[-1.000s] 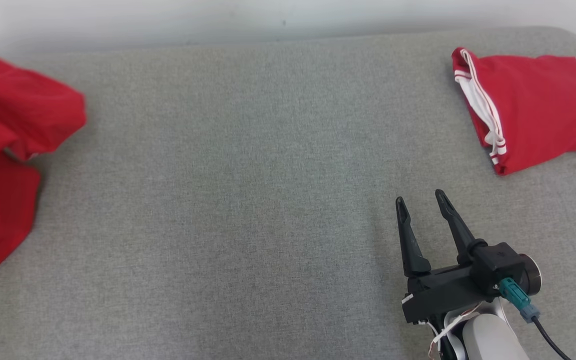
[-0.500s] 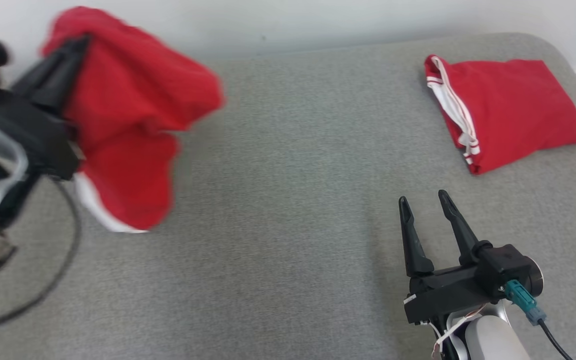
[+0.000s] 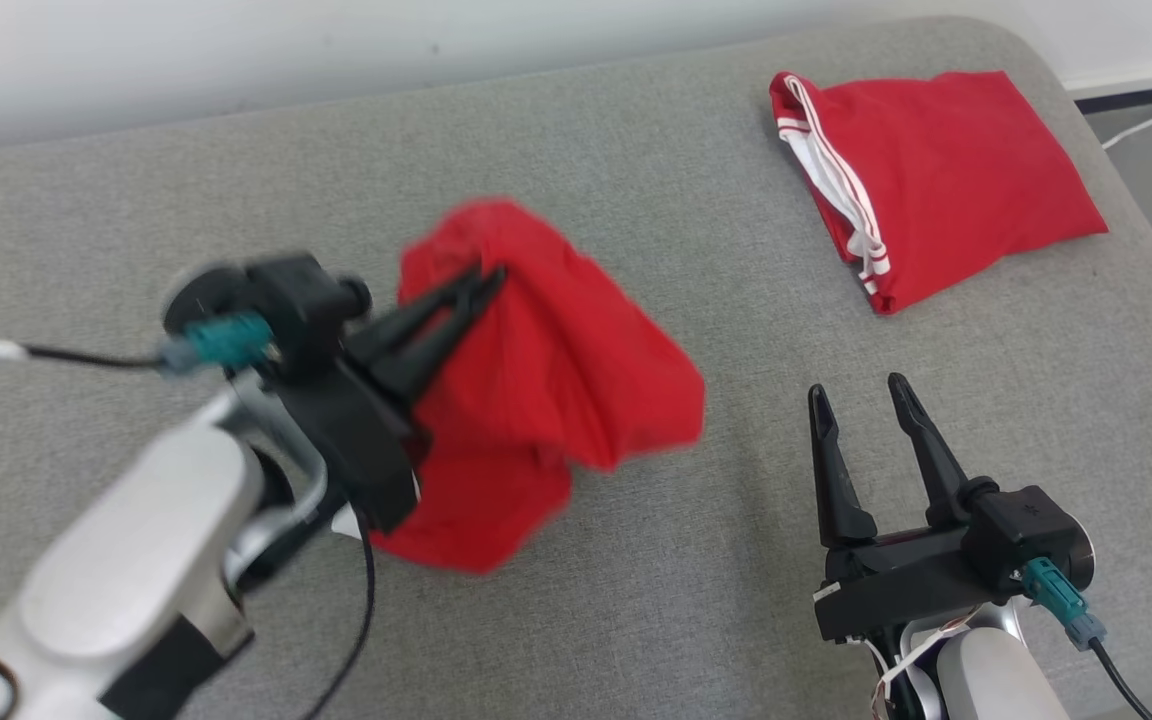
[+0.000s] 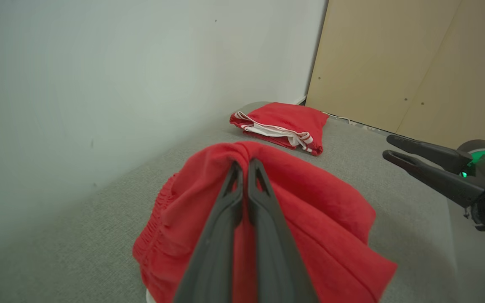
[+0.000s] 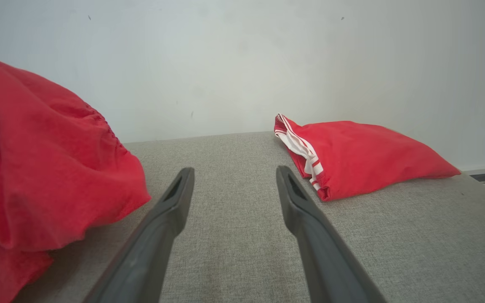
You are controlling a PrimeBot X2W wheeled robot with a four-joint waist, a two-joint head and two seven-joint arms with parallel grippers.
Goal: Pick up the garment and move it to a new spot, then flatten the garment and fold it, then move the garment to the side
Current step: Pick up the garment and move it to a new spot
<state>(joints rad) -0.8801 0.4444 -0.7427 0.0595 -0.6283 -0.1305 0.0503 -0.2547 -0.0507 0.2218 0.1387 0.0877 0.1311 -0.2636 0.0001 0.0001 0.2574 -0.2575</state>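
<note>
A crumpled red garment hangs over the middle of the grey cushion, bunched up with a bit of white trim at its lower edge. My left gripper is shut on its top fold; the left wrist view has both fingers pressed together into the red garment. The same garment fills the left side of the right wrist view. At the lower right my right gripper stands open, fingers apart over bare cushion, nothing between them; it appears again as the right gripper at that view's right edge.
A second red garment, folded, with white stripes along one edge, lies at the cushion's far right corner; folded garment too. A pale wall runs behind the cushion. A white cable lies on the floor beyond the right edge.
The left arm has swung in from the left, carrying the red garment over the cushion's middle. The camera has turned, shifting the folded garment leftward in view. The right gripper stays open in place.
</note>
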